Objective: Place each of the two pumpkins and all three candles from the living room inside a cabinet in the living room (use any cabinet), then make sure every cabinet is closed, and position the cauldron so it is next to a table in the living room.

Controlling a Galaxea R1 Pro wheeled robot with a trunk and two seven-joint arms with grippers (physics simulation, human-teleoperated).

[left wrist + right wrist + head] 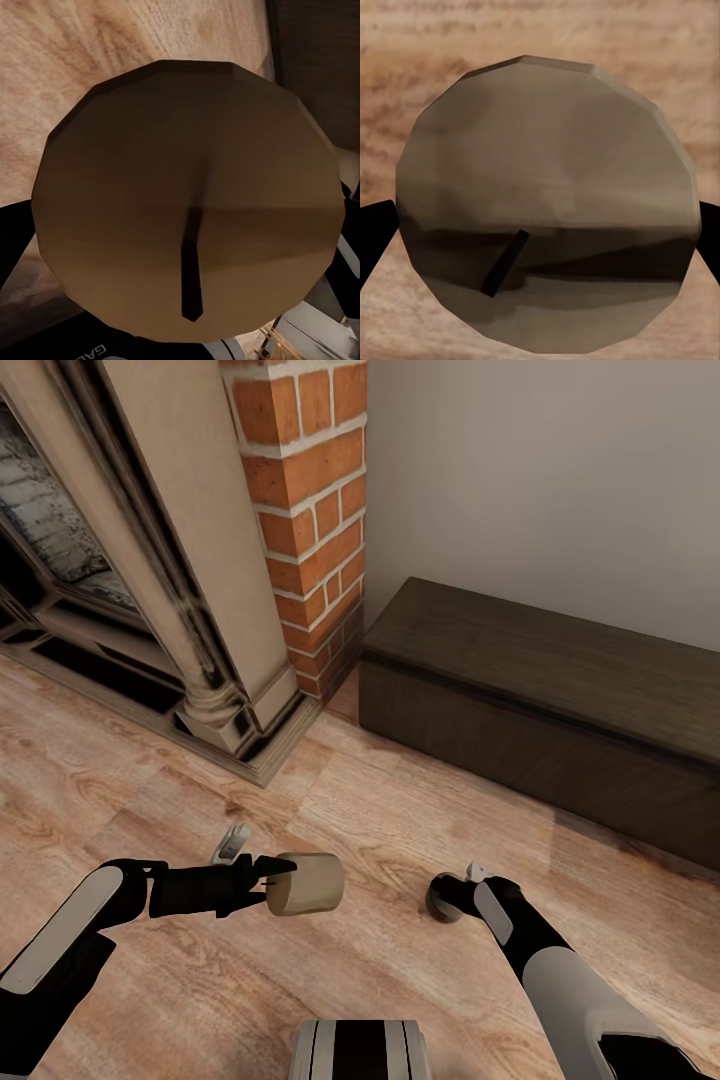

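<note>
My left gripper is shut on a tan candle and holds it sideways above the wood floor. In the left wrist view the candle's round end with its dark wick faces the camera, a black finger at its side. My right gripper is shut on a second candle, which looks dark from the head. The right wrist view shows that candle's round face between black fingers. The low dark-brown cabinet stands against the wall ahead on the right, its front shut.
A stone fireplace with a column base juts out at the left. A red brick pillar stands between it and the cabinet. Wood floor lies open between my arms and the cabinet.
</note>
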